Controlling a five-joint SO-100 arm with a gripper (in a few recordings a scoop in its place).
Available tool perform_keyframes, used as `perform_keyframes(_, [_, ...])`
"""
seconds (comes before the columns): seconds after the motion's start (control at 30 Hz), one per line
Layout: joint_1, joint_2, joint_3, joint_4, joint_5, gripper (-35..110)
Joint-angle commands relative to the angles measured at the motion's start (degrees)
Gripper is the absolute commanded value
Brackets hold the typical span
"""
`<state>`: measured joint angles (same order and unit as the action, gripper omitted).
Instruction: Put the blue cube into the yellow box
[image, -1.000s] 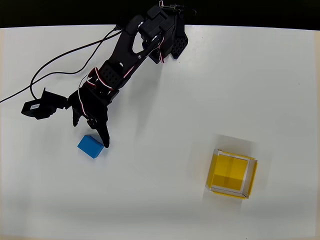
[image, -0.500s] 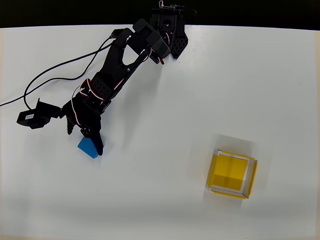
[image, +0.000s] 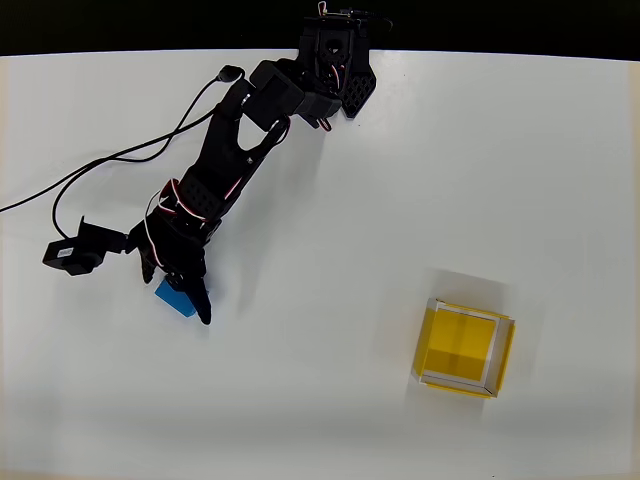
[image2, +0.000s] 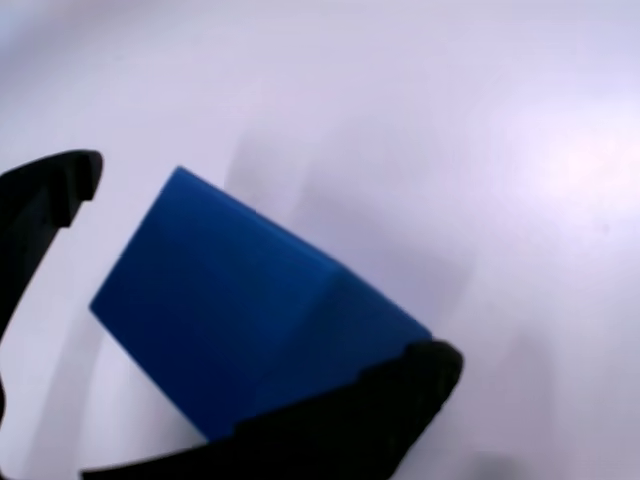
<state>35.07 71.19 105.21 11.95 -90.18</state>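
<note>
Blue cube (image: 172, 298) sits on the counter at about nine o'clock, between my tool's (image: 178, 296) spread fingers; a second ago they were beside it. Box (image: 464, 350) waits well apart at four o'clock. I'd close next.

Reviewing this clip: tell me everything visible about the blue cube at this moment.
The blue cube is a small solid block, bright blue with plain matte faces and crisp edges, unmarked. It sits on the white table at the left of the overhead view, far from the yellow box. It lies between the fingers of the open black gripper, which partly covers it from above. In the wrist view one fingertip overlaps its lower edge; actual contact cannot be confirmed.
</note>
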Motion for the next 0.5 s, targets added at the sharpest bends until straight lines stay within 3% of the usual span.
perform_keyframes(0.0, [-0.44,3.34,-6.15,1.58,0.18,60])
perform_keyframes(0.47, [0.18,2.11,-6.06,4.31,0.44,43])
